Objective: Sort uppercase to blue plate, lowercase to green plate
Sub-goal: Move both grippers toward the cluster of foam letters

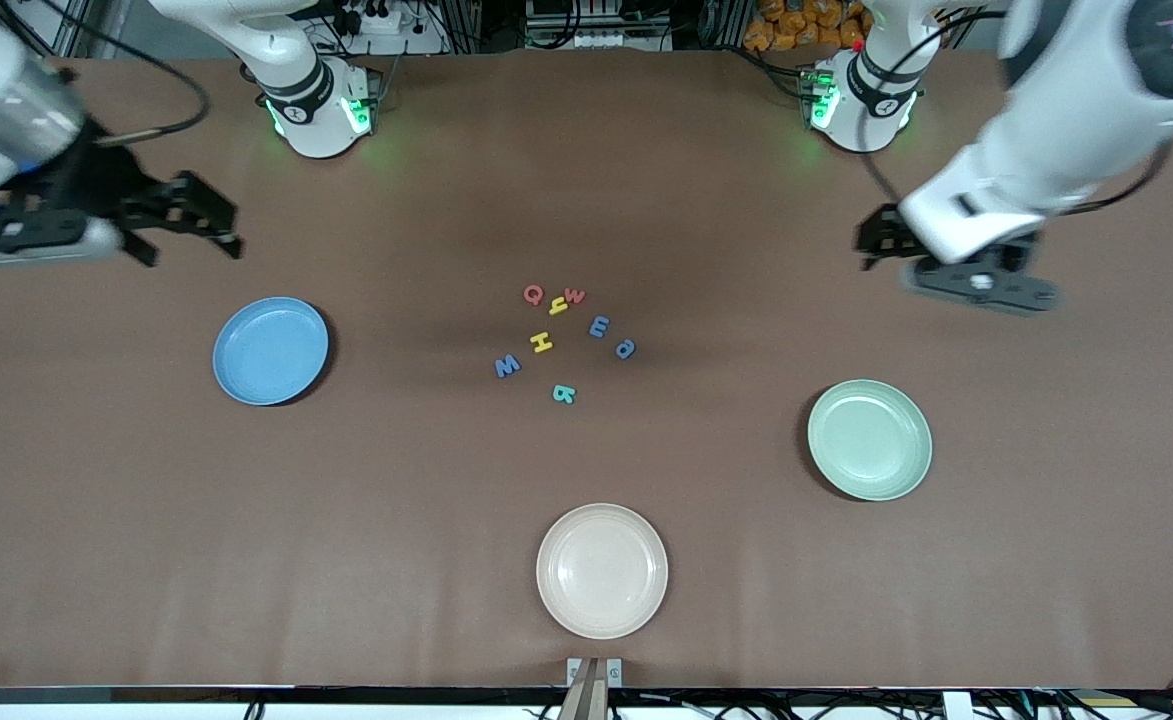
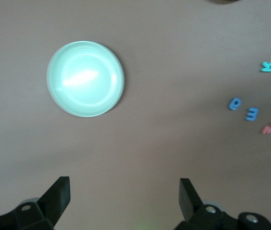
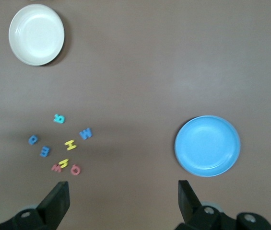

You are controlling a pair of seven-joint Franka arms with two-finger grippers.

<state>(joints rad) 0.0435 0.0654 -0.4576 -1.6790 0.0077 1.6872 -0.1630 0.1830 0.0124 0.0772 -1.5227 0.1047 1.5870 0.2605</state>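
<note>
Brown surface (image 1: 586,180) held the letters (image 1: 566,340) clustered between blue plate (image 1: 270,351) and green plate (image 1: 869,439), both plates empty. Left claw (image 1: 881,240) and right claw (image 1: 211,215) hovered spread, holding nothing.

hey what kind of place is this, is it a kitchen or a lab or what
Most likely a robotics lab, not a kitchen. Two robot arms are bolted to a brown-covered table, cables and equipment racks run along its edge by the bases, and the only items are foam letters and three bare plates, like the blue plate, a sorting test.

white arms, black tools, green-lit bases, black cables.
</note>
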